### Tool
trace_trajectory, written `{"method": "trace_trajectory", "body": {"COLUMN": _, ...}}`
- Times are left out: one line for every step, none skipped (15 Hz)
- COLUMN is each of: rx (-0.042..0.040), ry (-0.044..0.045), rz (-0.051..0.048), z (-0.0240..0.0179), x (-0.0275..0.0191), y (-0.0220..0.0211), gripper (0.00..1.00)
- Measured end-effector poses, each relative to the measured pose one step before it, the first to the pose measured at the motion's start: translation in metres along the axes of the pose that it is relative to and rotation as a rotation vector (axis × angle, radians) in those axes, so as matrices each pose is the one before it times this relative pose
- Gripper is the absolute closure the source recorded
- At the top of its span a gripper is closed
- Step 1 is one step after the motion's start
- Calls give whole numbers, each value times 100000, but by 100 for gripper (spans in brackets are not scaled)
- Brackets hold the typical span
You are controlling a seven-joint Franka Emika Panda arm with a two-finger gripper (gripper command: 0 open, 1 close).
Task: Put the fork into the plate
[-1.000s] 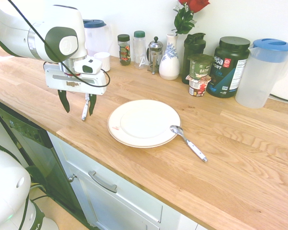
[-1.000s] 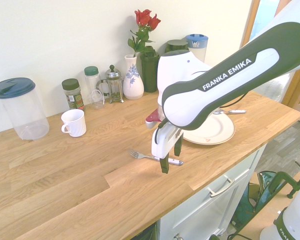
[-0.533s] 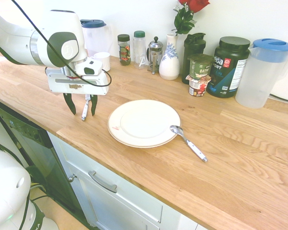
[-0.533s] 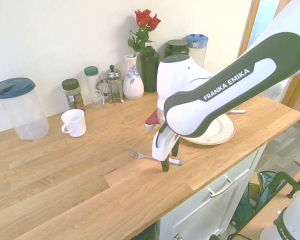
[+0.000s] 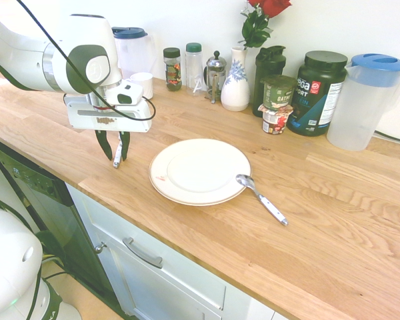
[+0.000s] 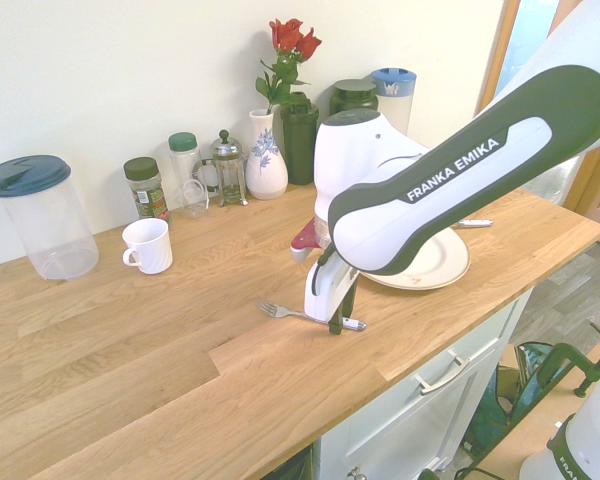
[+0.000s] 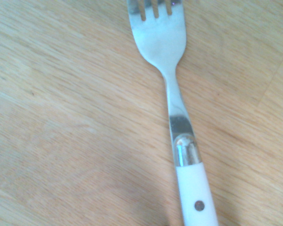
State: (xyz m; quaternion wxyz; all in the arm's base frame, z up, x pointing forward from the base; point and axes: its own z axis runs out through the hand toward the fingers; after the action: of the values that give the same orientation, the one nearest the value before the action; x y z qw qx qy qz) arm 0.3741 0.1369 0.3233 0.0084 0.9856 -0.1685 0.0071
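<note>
On the wooden counter [image 5: 307,200], your gripper [image 5: 115,155] sits low over the fork [image 6: 298,314]
You see its fingers drawn in close on either side of the white handle, the fork lying flat on the wood, beside the empty plate [image 5: 200,171], with a spoon [image 5: 261,198] at the plate's far edge

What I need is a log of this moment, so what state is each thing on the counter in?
fork: lying flat on the countertop, outside the plate
plate: empty, reddish smudge near its rim
spoon: bowl resting on the plate's rim, handle on the countertop
end effector: low over the fork's handle
clear pitcher: lid on
mug: upright
</note>
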Motion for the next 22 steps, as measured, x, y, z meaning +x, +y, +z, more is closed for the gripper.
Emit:
{"method": "trace_trajectory", "body": {"rx": 4, "ry": 2, "rz": 141, "z": -2, "x": 46, "y": 57, "gripper": 100}}
{"method": "trace_trajectory", "body": {"rx": 40, "ry": 30, "rz": 143, "z": -7, "x": 45, "y": 47, "gripper": 100}}
{"method": "trace_trajectory", "body": {"rx": 98, "ry": 77, "rz": 293, "z": -13, "x": 89, "y": 88, "gripper": 100}}
{"method": "trace_trajectory", "body": {"rx": 244, "ry": 295, "rz": 397, "z": -41, "x": 137, "y": 100, "gripper": 100}}
{"method": "trace_trajectory", "body": {"rx": 150, "ry": 163, "rz": 337, "z": -40, "x": 113, "y": 82, "gripper": 100}}
{"method": "trace_trajectory", "body": {"rx": 211, "ry": 183, "rz": 565, "z": -34, "x": 168, "y": 151, "gripper": 100}}
{"method": "trace_trajectory", "body": {"rx": 370, "ry": 616, "rz": 929, "z": -97, "x": 362, "y": 288, "gripper": 100}}
{"method": "trace_trajectory", "body": {"rx": 501, "ry": 1055, "rz": 1300, "z": -293, "x": 653, "y": 404, "gripper": 100}}
{"method": "trace_trajectory", "body": {"rx": 587, "ry": 1492, "rz": 1588, "z": -628, "x": 979, "y": 485, "gripper": 100}}
{"method": "trace_trajectory", "body": {"rx": 1179, "ry": 1956, "rz": 1929, "z": -947, "x": 1224, "y": 415, "gripper": 100}}
{"method": "trace_trajectory", "body": {"rx": 1126, "ry": 2090, "rz": 1620, "z": -1027, "x": 1307, "y": 405, "gripper": 100}}
{"method": "trace_trajectory", "body": {"rx": 946, "ry": 2014, "rz": 1740, "z": -1012, "x": 1304, "y": 556, "gripper": 100}}
{"method": "trace_trajectory", "body": {"rx": 412, "ry": 1636, "rz": 1710, "z": -932, "x": 1289, "y": 753, "gripper": 100}}
{"method": "trace_trajectory", "body": {"rx": 10, "ry": 1489, "rz": 2033, "z": -931, "x": 1273, "y": 970, "gripper": 100}}
{"method": "trace_trajectory", "body": {"rx": -195, "ry": 1113, "rz": 1829, "z": -790, "x": 1140, "y": 1057, "gripper": 100}}
{"method": "trace_trajectory", "body": {"rx": -133, "ry": 754, "rz": 1688, "z": -389, "x": 890, "y": 1249, "gripper": 100}}
{"method": "trace_trajectory", "body": {"rx": -390, "ry": -62, "rz": 1760, "z": -142, "x": 590, "y": 1114, "gripper": 100}}
{"method": "trace_trajectory", "body": {"rx": -506, "ry": -405, "rz": 1518, "z": 63, "x": 417, "y": 1096, "gripper": 100}}
{"method": "trace_trajectory", "body": {"rx": -534, "ry": -534, "rz": 1062, "z": 286, "x": 143, "y": 923, "gripper": 100}}
{"method": "trace_trajectory", "body": {"rx": -698, "ry": -722, "rz": 718, "z": 400, "x": 30, "y": 866, "gripper": 100}}
{"method": "trace_trajectory", "body": {"rx": -711, "ry": -701, "rz": 620, "z": 400, "x": -75, "y": 682, "gripper": 100}}
{"method": "trace_trajectory", "body": {"rx": -354, "ry": -565, "rz": 488, "z": 281, "x": -20, "y": 552, "gripper": 100}}
